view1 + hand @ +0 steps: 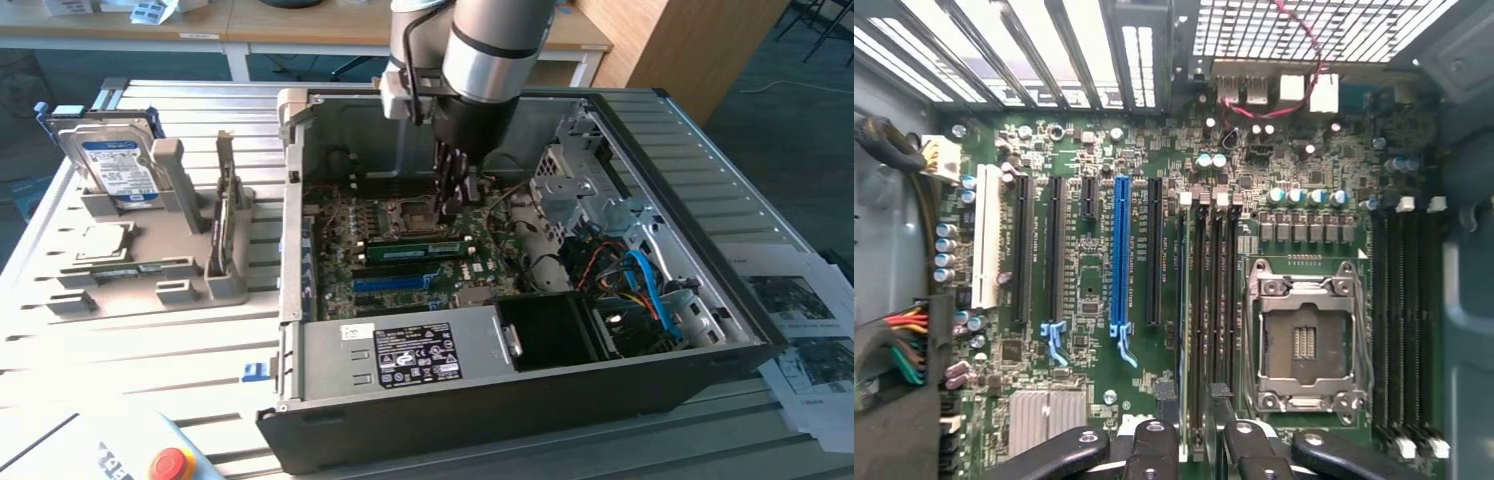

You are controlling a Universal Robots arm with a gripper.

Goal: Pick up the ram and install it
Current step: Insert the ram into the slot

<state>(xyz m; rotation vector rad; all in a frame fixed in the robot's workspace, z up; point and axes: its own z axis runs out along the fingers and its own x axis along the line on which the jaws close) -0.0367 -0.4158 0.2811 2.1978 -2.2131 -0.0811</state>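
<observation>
At the exterior view's left, a grey rack (134, 275) on the slatted tabletop (147, 350) holds a hard drive (118, 165) upright, with a dark card (227, 205) standing on edge beside it. Next comes the open case (534, 390), its motherboard (336, 262) exposed. The ram (414, 248), green with a pale label, stands in a slot just in front of the CPU socket (404, 212). The end effector (454, 198) hangs above the ram's right end, released, its jaws spread and gripping nothing. In the wrist view its fingers (1154, 440) straddle the memory slots beside the CPU socket. Farther right are a drive cage (587, 190), a blue cable (647, 285) and papers (801, 300) on the tabletop
</observation>
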